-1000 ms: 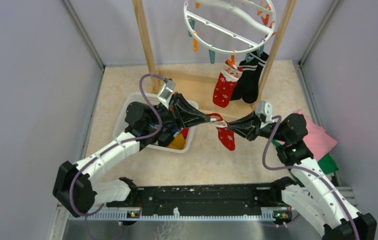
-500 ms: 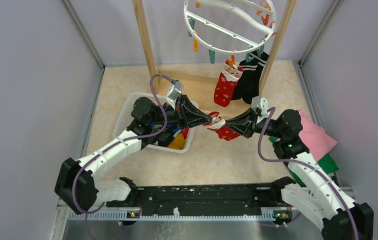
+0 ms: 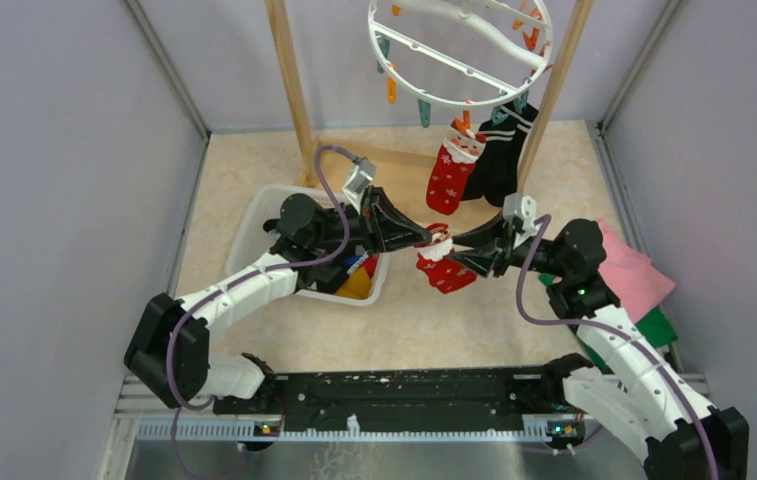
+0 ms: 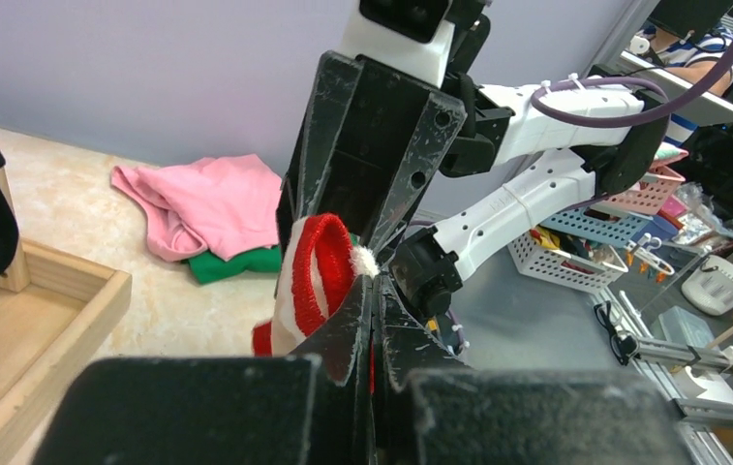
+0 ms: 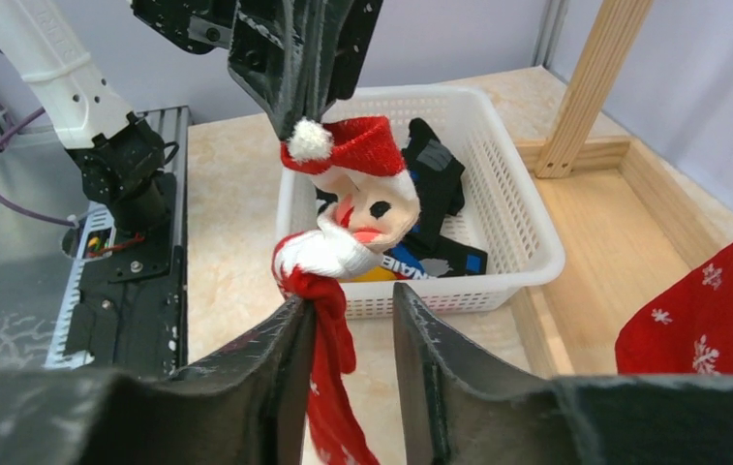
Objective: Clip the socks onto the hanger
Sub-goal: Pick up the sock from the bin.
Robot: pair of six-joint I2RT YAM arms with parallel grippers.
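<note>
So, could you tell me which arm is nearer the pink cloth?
Right. The right arm bends beside the pink cloth; the left arm lies far off, over the white basket.

Plain lilac walls (image 3: pixel 64 150) closed three sides, beige marbled bench (image 3: pixel 244 170) lay under even light, a wooden frame (image 3: pixel 289 80) stood at the back, pink cloth (image 3: pixel 644 275) and green cloth (image 3: pixel 662 325) lay heaped at right.

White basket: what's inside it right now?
Inside the white basket: a plain black sock, a black sock with blue and white marks and a yellow scrap. The held Santa sock covers the rest.
</note>
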